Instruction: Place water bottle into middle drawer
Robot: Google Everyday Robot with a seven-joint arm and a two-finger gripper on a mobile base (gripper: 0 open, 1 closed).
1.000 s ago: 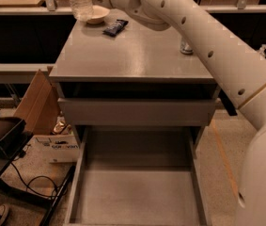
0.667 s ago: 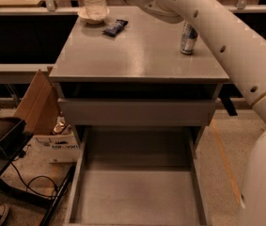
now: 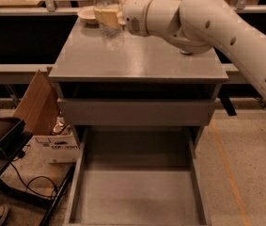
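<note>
1 water bottle (image 3: 112, 36) in jaws over cab. top (image 3: 146, 62).

A lab (floor cables (image 3: 25, 181), cardboard box (image 3: 37, 103)), tool (image 3: 108, 18) over cabinet (image 3: 142, 62).

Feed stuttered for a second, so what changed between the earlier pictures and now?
The gripper, clamped on the bottle, has carried it from the back left of the cabinet top forward and to the right, toward the camera; the arm swung across with it. The open drawer below, the bowl and the cardboard box stayed put.
</note>
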